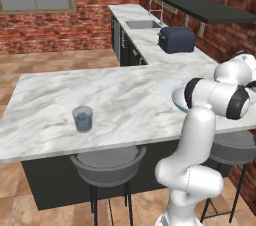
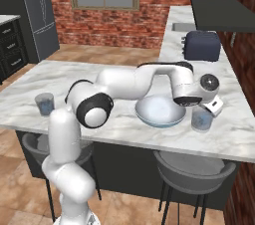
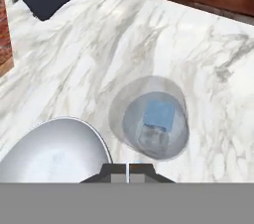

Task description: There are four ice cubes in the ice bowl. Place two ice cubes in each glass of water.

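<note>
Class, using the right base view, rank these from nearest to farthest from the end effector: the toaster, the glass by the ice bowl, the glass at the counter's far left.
1. Glass by the ice bowl, just below the end effector.
2. Toaster, behind it on the counter.
3. Far-left glass, across the counter.

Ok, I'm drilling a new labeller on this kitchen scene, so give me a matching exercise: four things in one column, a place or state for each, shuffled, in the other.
Things:
1. ice bowl
2. far glass
3. toaster
4. gripper

Places or states:
A. dark blue, on the counter near the sink
B. jaws shut, above the near glass
C. stands alone at the counter's other end
D. pale, wide, beside the near glass

Pairs: 1-D, 2-C, 3-A, 4-B
</note>
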You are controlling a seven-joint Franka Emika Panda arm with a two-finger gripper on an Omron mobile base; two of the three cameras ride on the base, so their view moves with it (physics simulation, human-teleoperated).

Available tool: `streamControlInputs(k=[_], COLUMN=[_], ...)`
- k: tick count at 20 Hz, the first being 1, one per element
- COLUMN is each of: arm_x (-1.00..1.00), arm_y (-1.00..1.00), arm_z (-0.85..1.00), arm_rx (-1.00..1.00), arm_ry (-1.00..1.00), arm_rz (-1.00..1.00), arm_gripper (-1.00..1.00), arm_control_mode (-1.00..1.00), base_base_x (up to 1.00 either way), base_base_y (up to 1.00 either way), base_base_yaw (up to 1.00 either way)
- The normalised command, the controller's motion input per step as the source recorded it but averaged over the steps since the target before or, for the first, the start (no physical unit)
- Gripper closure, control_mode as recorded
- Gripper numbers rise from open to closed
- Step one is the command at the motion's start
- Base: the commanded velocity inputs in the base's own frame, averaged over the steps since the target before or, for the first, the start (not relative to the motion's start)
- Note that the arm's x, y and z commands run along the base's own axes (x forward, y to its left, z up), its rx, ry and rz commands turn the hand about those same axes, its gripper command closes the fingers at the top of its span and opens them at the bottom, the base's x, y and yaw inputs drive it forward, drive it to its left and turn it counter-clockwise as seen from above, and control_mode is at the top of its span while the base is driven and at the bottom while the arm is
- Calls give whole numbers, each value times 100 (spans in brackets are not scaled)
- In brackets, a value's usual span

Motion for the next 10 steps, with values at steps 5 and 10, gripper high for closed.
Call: streamControlInputs(k=[5, 10], arm_x=[-67, -55], arm_y=[100, 100], arm_z=[23, 33], arm_rx=[-20, -31], arm_ry=[-18, -3], arm_rz=[28, 35], arm_gripper=[100, 100], arm_control_mode=[-100, -100], base_base_x=[0, 0], base_base_y=[0, 0], base_base_yaw=[0, 0])
